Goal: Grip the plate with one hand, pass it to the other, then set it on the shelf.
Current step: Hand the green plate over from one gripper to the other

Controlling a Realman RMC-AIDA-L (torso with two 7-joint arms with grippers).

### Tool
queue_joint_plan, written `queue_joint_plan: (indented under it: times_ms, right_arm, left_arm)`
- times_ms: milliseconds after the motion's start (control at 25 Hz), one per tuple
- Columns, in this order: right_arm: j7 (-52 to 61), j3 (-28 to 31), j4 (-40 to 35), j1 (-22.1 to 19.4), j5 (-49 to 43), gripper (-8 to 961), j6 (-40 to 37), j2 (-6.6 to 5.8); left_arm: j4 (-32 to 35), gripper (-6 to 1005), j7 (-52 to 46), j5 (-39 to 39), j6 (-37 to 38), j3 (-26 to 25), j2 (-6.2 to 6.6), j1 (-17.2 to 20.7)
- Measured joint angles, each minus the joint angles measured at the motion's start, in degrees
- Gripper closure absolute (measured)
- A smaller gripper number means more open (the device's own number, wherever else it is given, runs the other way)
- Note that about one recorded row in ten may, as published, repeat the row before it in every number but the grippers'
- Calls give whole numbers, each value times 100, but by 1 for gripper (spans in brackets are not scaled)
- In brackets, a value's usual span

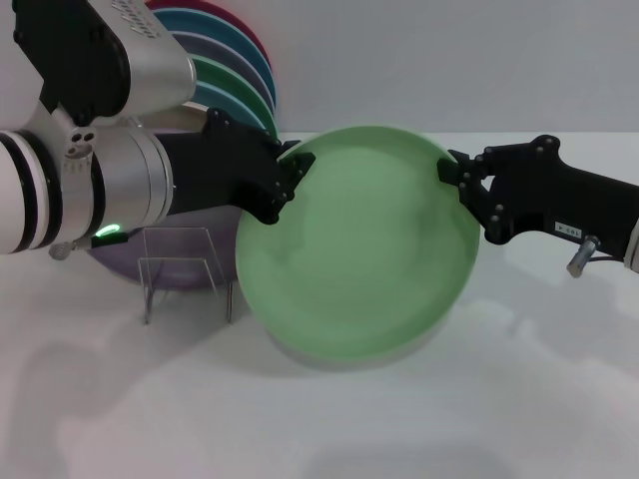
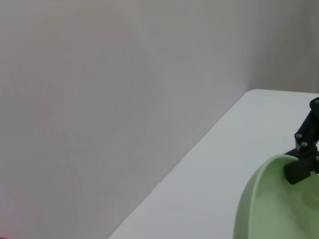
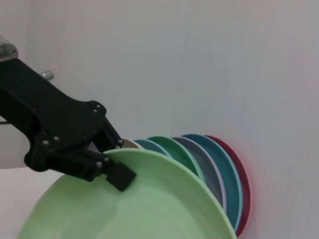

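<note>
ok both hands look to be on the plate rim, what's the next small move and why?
Probably: open the right hand and back it away. The left hand is just closing on the mint plate at the opposite rim, so the handover looks nearly made. The plate hangs in the air beside the wire shelf, and only the left arm is on that side.

The white table (image 1: pixel 419 419) is carrying a small wire shelf (image 1: pixel 185 271), which is standing upright on it toward the robot's left. In the shelf a lavender plate (image 1: pixel 120 267) is standing upright (only its lower part is showing past the arm). Farther back, against the wall, a row of coloured plates (image 1: pixel 235 75) is standing on edge, overlapping one another. A soft shadow is falling on the table under the held plate.
</note>
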Motion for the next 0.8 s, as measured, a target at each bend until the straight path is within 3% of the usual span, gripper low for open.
queue_joint_plan:
  times_ms: [120, 360, 600, 680, 800]
  right_arm:
    - [-103, -1, -72, -31, 222, 916, 35, -1]
    - [-686, 58, -663, -133, 1448, 903, 484, -6]
    - [-671, 275, -1423, -304, 2448, 796, 602, 6]
    - [-666, 489, -1790, -351, 2845, 760, 806, 7]
    - [-627, 1179, -2614, -377, 3325, 707, 1375, 14]
  left_arm:
    - [9, 912, 27, -15, 18, 8, 3, -7]
    - [-107, 926, 261, -162, 143, 104, -9, 60]
    - [-186, 926, 829, -521, 696, 239, -14, 232]
    - [-207, 926, 1142, -577, 1197, 431, -11, 345]
    - [-240, 925, 2009, -614, 2561, 1042, 7, 673]
